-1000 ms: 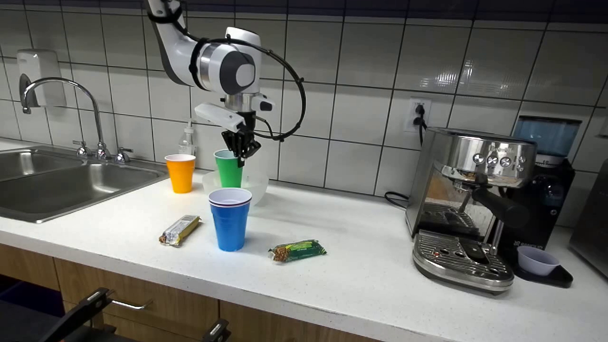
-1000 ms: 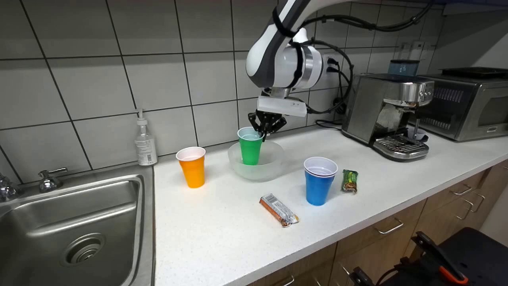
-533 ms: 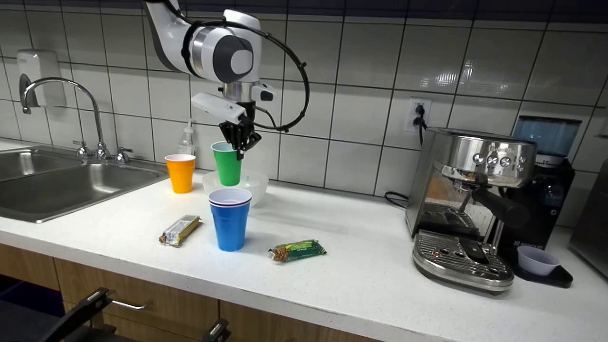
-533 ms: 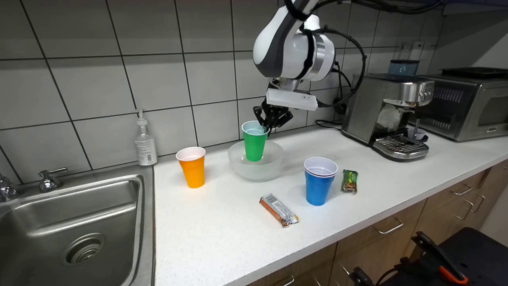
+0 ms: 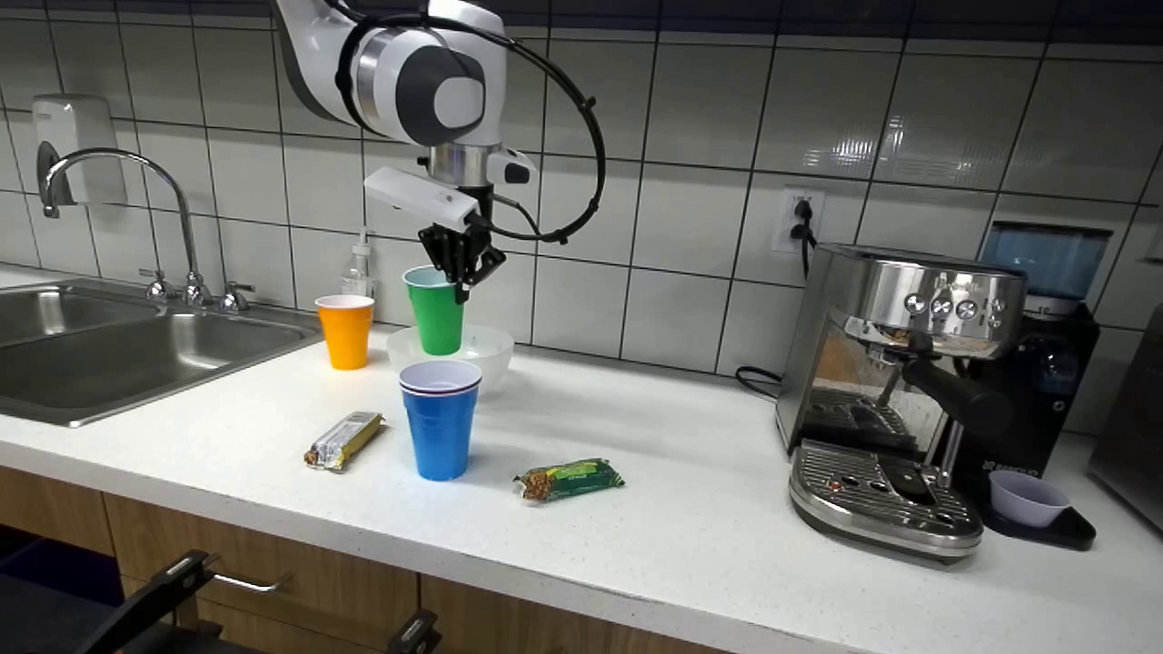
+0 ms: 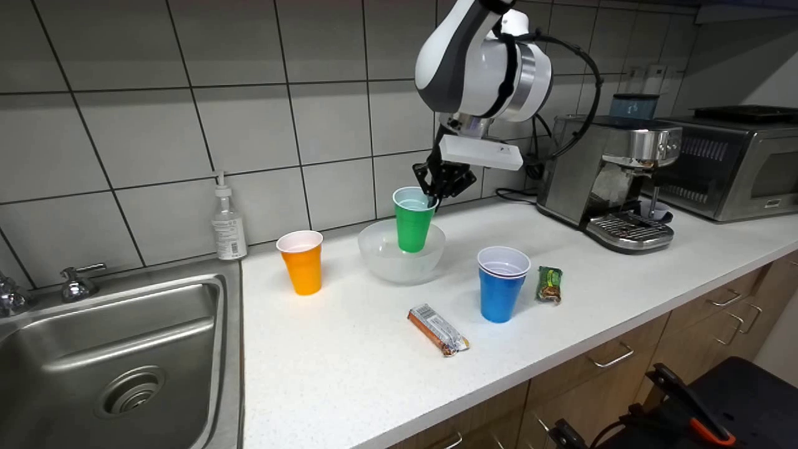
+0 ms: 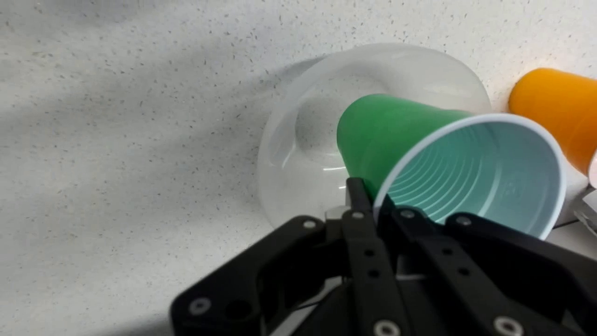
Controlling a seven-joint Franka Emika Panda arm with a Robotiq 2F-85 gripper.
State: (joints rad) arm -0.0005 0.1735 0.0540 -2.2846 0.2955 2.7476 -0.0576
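Upward and toward the right of the frame, the green cup (image 6: 414, 226) has shifted since a second ago in an exterior view, while the frosted bowl (image 6: 391, 265) below it stays put. That suggests the cup is being lifted out of the bowl, its weight now borne by the tool (image 7: 374, 201). In the wrist view its fingers (image 7: 357, 193) pinch the rim, nearly together, one inside and one outside. How far the cup's base clears the bowl is hard to judge. Unmoved on the tabletop (image 6: 324, 374), the orange cup (image 6: 303, 269) stands left of centre and the blue cups (image 6: 500, 294) right.
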